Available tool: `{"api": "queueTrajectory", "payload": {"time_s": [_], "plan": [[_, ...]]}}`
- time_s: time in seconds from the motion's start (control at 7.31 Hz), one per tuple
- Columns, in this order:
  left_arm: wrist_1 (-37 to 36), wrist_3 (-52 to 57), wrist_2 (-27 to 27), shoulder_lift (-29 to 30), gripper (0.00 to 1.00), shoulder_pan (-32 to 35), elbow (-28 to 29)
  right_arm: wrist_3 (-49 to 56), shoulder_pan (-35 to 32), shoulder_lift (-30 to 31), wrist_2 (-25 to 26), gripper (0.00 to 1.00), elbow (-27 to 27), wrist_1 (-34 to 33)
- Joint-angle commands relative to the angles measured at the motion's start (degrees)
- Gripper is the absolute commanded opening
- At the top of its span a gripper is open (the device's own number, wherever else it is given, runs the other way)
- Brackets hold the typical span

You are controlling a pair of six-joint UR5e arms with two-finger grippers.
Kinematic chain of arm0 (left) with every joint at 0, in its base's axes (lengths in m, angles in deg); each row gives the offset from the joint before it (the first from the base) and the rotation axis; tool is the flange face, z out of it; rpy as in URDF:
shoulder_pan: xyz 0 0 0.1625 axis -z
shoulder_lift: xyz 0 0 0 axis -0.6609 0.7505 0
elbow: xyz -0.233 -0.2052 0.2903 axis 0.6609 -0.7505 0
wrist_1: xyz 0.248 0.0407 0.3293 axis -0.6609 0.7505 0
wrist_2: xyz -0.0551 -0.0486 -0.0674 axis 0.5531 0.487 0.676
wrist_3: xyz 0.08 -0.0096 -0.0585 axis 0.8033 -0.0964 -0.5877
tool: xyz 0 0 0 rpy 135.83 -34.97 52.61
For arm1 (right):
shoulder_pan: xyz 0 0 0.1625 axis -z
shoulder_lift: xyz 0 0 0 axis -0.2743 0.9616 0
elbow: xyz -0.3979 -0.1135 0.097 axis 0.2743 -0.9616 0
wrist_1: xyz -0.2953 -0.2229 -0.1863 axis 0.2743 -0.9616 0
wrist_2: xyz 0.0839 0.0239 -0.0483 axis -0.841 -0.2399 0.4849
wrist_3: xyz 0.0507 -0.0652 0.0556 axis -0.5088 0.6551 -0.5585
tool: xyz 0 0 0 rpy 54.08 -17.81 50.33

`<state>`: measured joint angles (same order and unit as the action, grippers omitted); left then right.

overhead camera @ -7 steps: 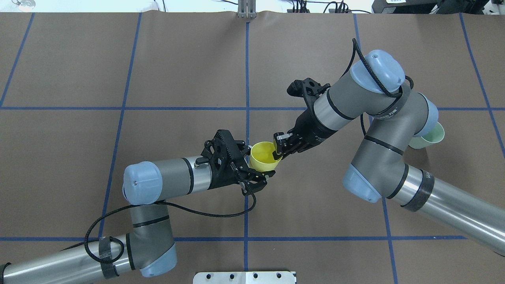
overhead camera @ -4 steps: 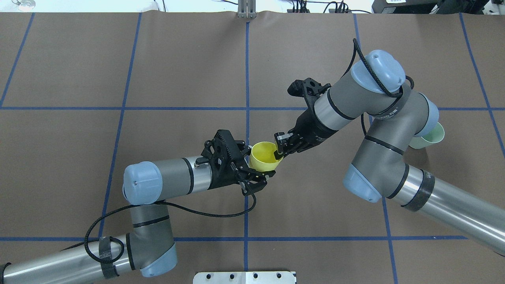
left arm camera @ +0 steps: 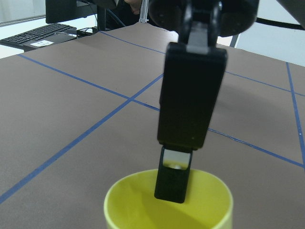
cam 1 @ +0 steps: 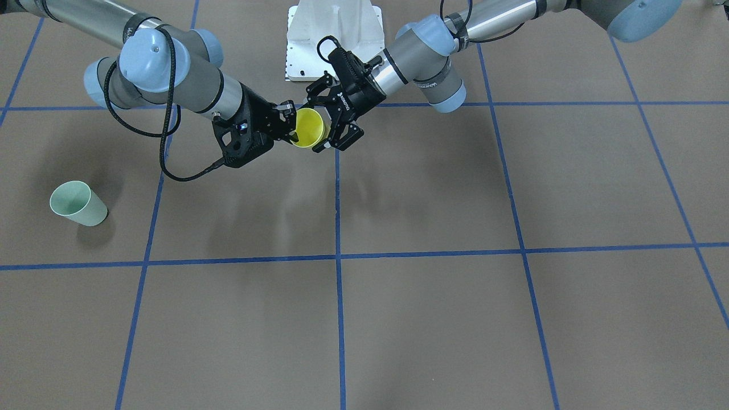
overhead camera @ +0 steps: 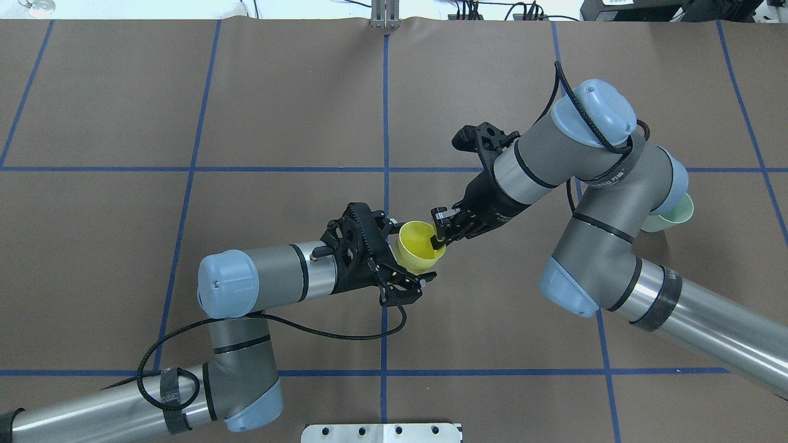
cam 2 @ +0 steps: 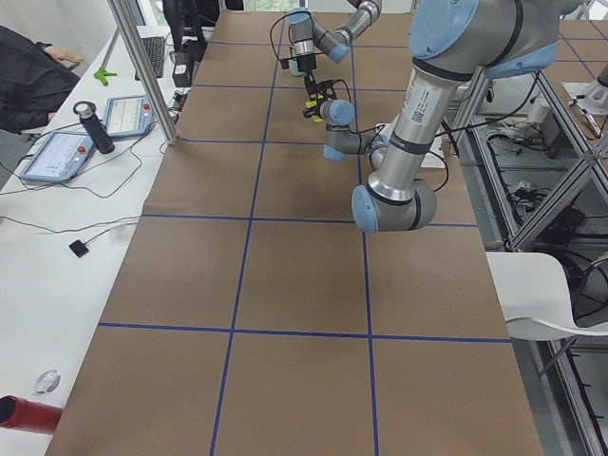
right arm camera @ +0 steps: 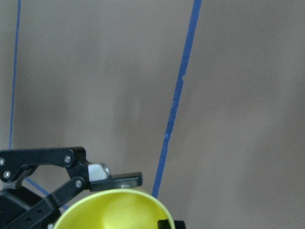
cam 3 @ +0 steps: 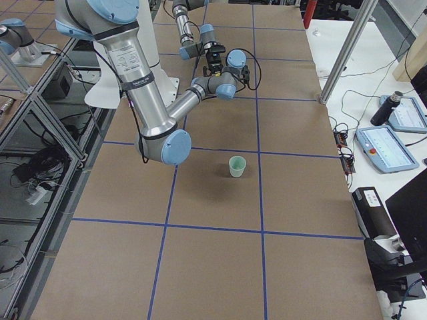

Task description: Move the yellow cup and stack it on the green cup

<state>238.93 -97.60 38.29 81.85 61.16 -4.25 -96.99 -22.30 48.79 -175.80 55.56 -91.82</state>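
Note:
The yellow cup (overhead camera: 415,252) hangs in the air over the table's middle, tilted with its mouth up. My left gripper (overhead camera: 414,253) reaches in from the left, its fingers opening on either side of the cup. My right gripper (overhead camera: 438,232) comes from the right and pinches the rim, one finger (left arm camera: 172,183) inside the cup (left arm camera: 143,210). The front-facing view shows the same cup (cam 1: 309,126) held by my right gripper as the left one lets go. The green cup (cam 1: 77,204) stands upright on the table at my far right, half hidden by my right arm in the overhead view (overhead camera: 674,212).
Brown table cover (overhead camera: 277,92) with a blue tape grid. My white base plate (overhead camera: 381,432) sits at the near edge. A side bench with tablets (cam 2: 57,152) and a bottle runs along the far side, beside a metal post (cam 3: 343,50).
Both arms and the yellow cup have shifted slightly to the right. My right gripper has closed further on the cup, while my left gripper has opened wider.

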Motion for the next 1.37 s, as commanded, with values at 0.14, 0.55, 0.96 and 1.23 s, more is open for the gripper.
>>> {"api": "queueTrajectory", "payload": {"time_s": [0.14, 0.55, 0.96, 1.23], "plan": [[0.32, 0.18, -0.14, -0.12, 1.0, 0.07, -0.22, 0.07, -0.27, 1.65, -0.11, 0.0, 1.07, 0.12], [0.5, -0.43, -0.05, -0.21, 1.0, 0.16, -0.74, 0.07, -4.3, 1.92, -0.02, 0.0, 0.46, -0.76], [0.5, -0.52, -0.22, -0.74, 1.0, 0.34, -1.27, 0.76, -11.23, 1.92, 0.15, 0.0, -3.4, -0.76], [-0.11, -0.44, -6.24, -2.48, 1.0, 0.6, -2.93, 2.43, -18.7, 3.14, 0.24, 0.0, -5.69, -0.85]]}}
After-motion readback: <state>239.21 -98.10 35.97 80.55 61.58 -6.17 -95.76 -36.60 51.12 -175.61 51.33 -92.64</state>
